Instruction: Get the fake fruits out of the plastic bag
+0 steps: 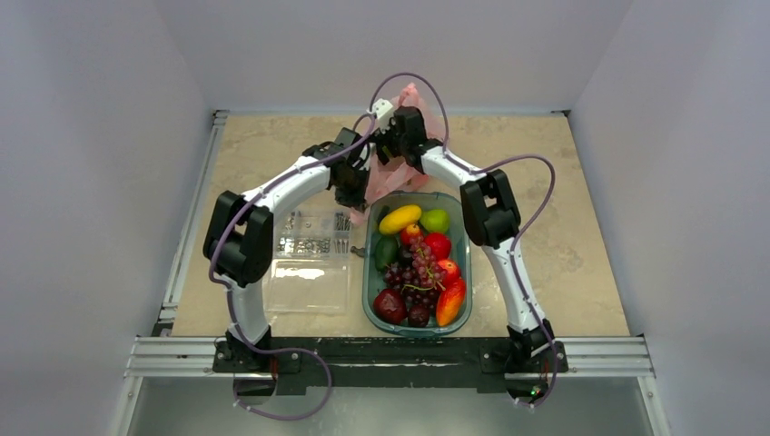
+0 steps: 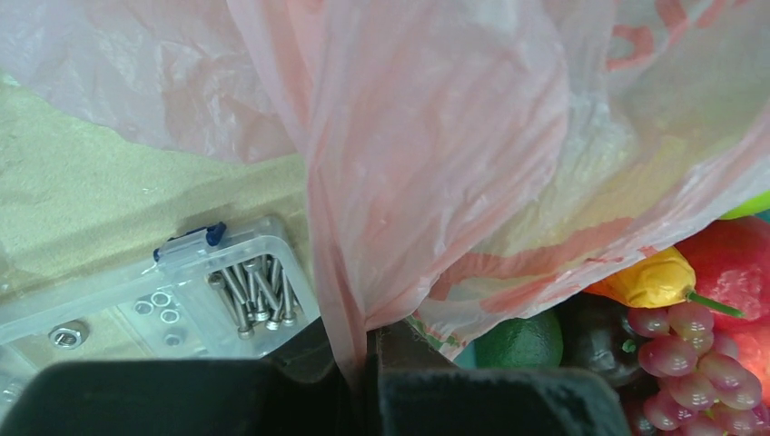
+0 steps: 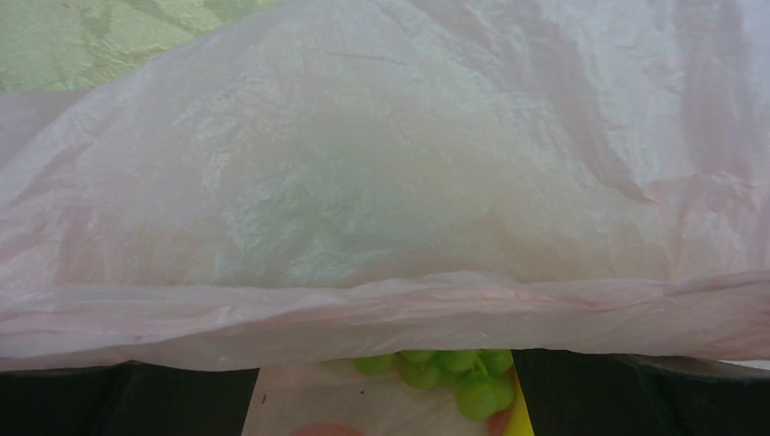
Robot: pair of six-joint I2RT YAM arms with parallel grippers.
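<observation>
Top external view: I see the bag [image 1: 396, 180] hoisted off the table [image 1: 581, 227] at 12 o'clock from the tray [image 1: 367, 282], with both arms meeting on it. The left gripper [image 1: 356, 195] is at the bag's 7 o'clock and the right gripper [image 1: 399, 136] is higher up. A heap of fruits [image 1: 438, 245] lies in the tray, and a box of screws [image 1: 313, 245] sits at the tray's 9 o'clock.

Left wrist view: my left fingers are pinched shut on a gathered fold of the bag, which rises toward 12 o'clock. The box is at 9 o'clock and the tray's fruits are at 4 o'clock, below the hem.

Right wrist view: my right fingers stand wide apart at 7 and 5 o'clock, holding nothing, with film draped across above them. Green grapes [image 3: 445, 374] peek out at 6 o'clock, under the hem. I cannot tell whether they are inside the film.

I judge the bag to be limp, slippery and easily torn, so a bunched fold or a handle loop is the safest hold. The grapes look light, glossy and knobbly. I would close around the cluster's middle, not on a single berry.
</observation>
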